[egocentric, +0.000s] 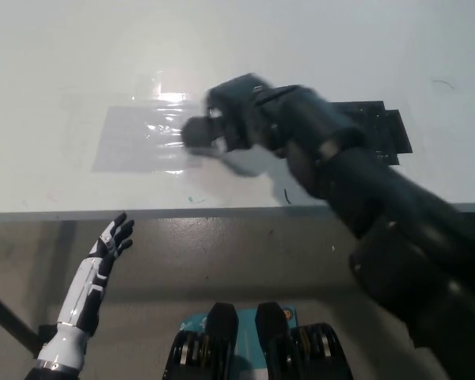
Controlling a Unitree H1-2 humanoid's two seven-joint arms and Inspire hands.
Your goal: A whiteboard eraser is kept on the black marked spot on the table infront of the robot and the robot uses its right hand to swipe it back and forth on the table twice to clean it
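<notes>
My black right hand (239,117) reaches across the white table (317,47), shut on a dark whiteboard eraser (196,132). The eraser lies against the tabletop at the right edge of a shiny taped patch (146,138). The picture is blurred there by motion. Behind the arm, the black marked spot (380,127) shows at the right, with nothing on it. My white left hand (111,241) hangs below the table's front edge at the lower left, fingers apart and holding nothing.
The table's front edge (142,214) runs across the middle of the picture, with grey floor below it. Small pen marks (286,196) dot the tabletop near the edge. A black table leg (4,317) stands at the lower left.
</notes>
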